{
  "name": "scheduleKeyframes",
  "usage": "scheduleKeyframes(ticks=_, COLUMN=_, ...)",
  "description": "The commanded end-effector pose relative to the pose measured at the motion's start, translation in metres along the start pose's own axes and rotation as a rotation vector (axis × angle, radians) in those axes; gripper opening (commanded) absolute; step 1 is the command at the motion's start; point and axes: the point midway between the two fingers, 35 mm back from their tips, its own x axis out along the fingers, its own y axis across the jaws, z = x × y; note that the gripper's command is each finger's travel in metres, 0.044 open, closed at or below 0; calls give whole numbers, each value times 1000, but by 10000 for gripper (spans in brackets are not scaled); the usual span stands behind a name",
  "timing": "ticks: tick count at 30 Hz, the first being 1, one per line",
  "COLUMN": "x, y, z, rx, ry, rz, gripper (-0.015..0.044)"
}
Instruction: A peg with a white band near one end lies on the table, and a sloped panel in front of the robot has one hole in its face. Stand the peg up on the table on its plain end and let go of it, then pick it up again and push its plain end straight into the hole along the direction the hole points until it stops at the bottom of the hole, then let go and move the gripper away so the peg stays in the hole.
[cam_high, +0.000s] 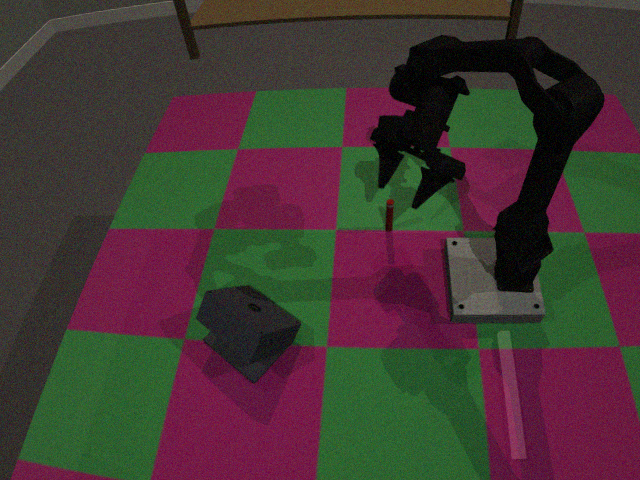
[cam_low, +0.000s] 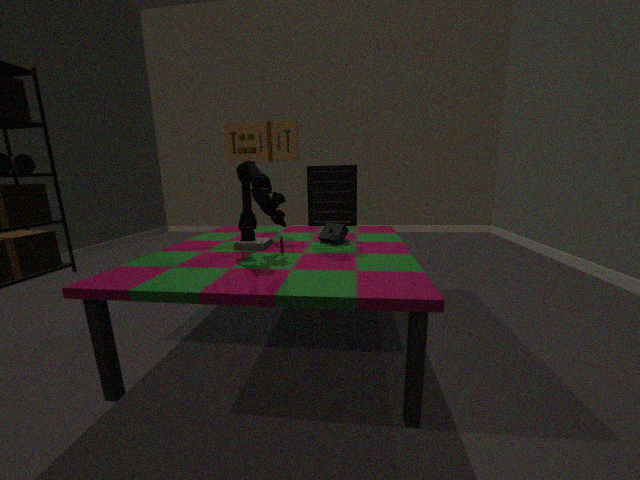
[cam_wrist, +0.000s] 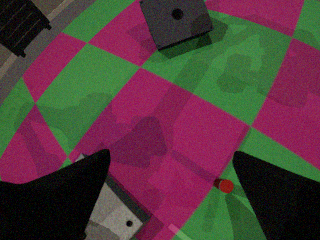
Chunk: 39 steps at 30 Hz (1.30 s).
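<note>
I counted one arm (cam_high: 547, 155), one gripper (cam_high: 408, 186), one peg (cam_high: 389, 215), one panel (cam_high: 248, 322) with one hole (cam_high: 253, 307), and one grey base plate (cam_high: 465, 289) on the checkered table (cam_high: 170, 191).

The peg stood upright at the centre of the top view, on the lower edge of a green square where it met a magenta one, just left of the base plate's upper corner. I could not make out its white band in this dim light. In the wrist view its red top (cam_wrist: 226, 186) showed at lower right, just inside the right-hand finger (cam_wrist: 280, 220) and touching neither.

The gripper hung above and slightly behind the peg, fingers spread wide with nothing between them.

The panel sat in the lower left of the top view, well apart from the peg, with about one square of table between them. Its hole (cam_wrist: 176, 14) faced up in the upper middle of the wrist view.

In the exterior view the arm (cam_low: 247, 206), peg (cam_low: 281, 244) and panel (cam_low: 333, 233) all stood around the middle of the table. A shelf rack (cam_low: 51, 170) stood at the far left wall.
</note>
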Motion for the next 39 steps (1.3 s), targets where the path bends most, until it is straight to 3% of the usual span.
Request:
scheduleKeyframes(ticks=1, x=4, y=-4, z=-3, rx=8, ry=140, rz=-14, gripper=440)
scheduleKeyframes(ticks=19, x=2, y=-38, z=-4, rx=53, ry=637, rz=-292, gripper=440)
scheduleKeyframes(ticks=39, x=16, y=-45, z=-15, rx=13, ry=657, rz=-294, gripper=440)
